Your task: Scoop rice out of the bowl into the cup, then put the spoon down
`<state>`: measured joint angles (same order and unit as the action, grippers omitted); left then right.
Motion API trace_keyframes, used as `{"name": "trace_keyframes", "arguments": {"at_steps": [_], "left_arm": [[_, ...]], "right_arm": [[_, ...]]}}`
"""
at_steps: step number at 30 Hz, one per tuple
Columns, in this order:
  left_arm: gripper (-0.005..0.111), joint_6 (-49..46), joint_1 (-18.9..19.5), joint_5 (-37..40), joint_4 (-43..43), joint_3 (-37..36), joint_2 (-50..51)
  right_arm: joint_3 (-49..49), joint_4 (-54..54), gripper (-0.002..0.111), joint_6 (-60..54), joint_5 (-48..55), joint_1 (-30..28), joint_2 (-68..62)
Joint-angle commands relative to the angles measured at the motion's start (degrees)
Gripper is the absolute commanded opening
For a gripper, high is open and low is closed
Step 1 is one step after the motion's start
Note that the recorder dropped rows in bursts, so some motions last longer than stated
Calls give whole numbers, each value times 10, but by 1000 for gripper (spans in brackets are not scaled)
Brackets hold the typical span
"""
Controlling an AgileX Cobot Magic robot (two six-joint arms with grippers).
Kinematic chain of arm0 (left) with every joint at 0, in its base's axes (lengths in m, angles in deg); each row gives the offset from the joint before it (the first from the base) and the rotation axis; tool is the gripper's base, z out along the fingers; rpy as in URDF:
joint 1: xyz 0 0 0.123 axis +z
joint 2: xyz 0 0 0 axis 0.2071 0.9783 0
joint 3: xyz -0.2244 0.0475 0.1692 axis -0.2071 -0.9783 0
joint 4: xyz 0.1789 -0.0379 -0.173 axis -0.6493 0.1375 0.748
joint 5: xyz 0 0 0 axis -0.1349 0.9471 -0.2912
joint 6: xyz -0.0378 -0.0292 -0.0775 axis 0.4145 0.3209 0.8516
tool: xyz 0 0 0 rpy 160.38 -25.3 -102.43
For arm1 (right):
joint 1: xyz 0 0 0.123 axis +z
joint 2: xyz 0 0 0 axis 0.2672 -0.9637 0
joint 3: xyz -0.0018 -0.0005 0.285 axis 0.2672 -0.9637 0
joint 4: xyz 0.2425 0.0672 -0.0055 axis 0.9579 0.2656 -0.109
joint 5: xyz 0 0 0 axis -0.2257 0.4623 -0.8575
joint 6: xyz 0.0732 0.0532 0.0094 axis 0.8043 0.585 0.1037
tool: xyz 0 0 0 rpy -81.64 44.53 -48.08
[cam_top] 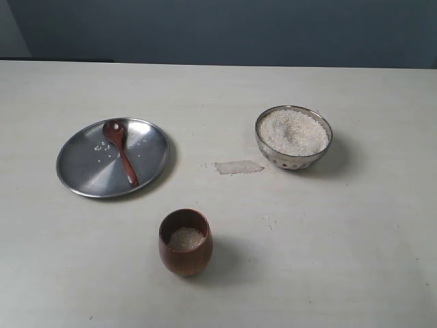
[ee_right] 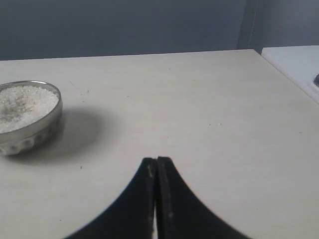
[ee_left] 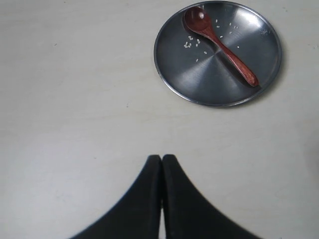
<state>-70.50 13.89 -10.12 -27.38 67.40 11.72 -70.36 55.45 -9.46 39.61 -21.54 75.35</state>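
Both pincers are closed and empty, left pincer (ee_left: pixel 162 158) over bare tabletop (cam_top: pixel 341 239), right pincer (ee_right: pixel 156 160) near the bowl (cam_top: pixel 293 160); the task looks finished to me, with rice (cam_top: pixel 186 238) in the cup (cam_top: pixel 186 256) toward the near edge and the spoon (cam_top: pixel 120 150) lying on the plate (cam_top: pixel 85 174) toward the left edge. I count one spoon, one cup, one bowl, one plate; a few loose grains (ee_left: pixel 192 44) dot the plate.
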Motion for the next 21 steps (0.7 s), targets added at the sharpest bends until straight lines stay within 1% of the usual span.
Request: {"name": "trace_keyframes", "arguments": {"at_steps": [1,4,21], "left_arm": [[0,0,2,-3,0,3,0],[0,0,2,-3,0,3,0],[0,0,2,-2,0,3,0]], "right_arm": [[-2,5,0,-3,30,-2,50],[-2,5,0,-3,50,-2,65],[-2,5,0,-3,48,-2,65]]}}
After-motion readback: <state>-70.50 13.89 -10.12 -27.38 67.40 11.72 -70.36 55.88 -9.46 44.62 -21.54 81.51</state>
